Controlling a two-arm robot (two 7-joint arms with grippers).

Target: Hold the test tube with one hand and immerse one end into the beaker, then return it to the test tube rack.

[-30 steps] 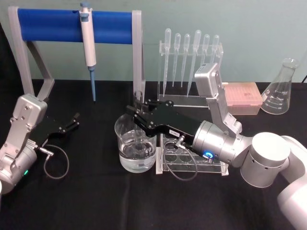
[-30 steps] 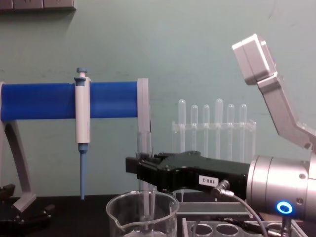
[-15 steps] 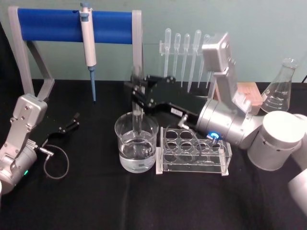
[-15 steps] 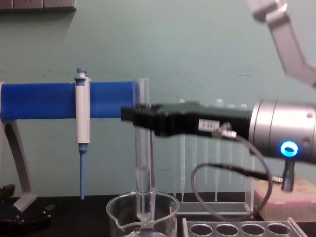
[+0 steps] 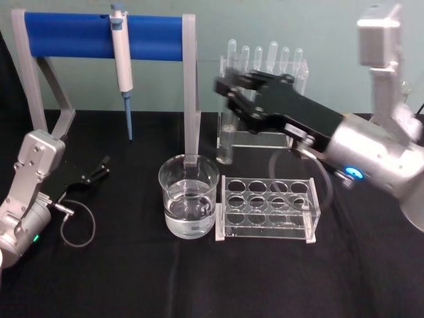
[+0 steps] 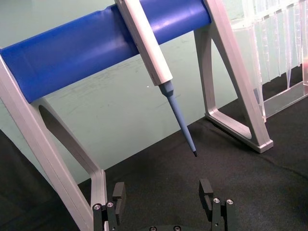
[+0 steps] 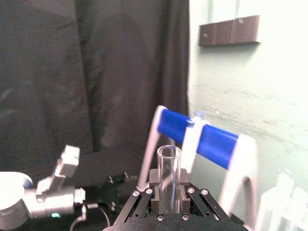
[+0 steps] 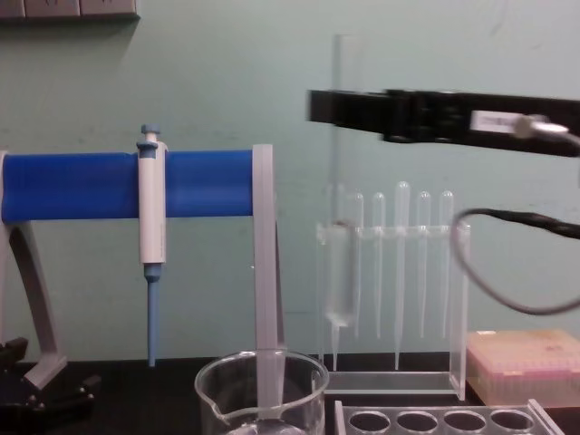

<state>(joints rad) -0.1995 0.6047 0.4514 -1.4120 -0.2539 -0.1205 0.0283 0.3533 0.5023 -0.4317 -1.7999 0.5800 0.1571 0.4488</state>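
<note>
Clearly a laboratory bench: pipettor (image 5: 121, 50) hung on a blue-barred stand (image 5: 103, 36), pipettes (image 5: 265, 56) racked upright, glass beaker (image 5: 189, 205), Erlenmeyer flask (image 5: 405, 89), clear tube rack (image 5: 268, 209), black tabletop (image 5: 132, 278).

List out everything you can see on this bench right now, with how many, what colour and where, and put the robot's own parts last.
test tube: one, clear, held upright above the table, behind the rack
beaker: one, clear, holding liquid, table centre
tube rack: one, clear, right of the beaker, touching or nearly so
pipettor: one, white and blue, hanging on the blue bar
stand: one, blue bar on grey legs, back left
pipettes: about six, clear, in a stand at the back
tip box: one, pinkish, right
right end effector: black, shut on the test tube
left end effector: black, open, resting at left
</note>
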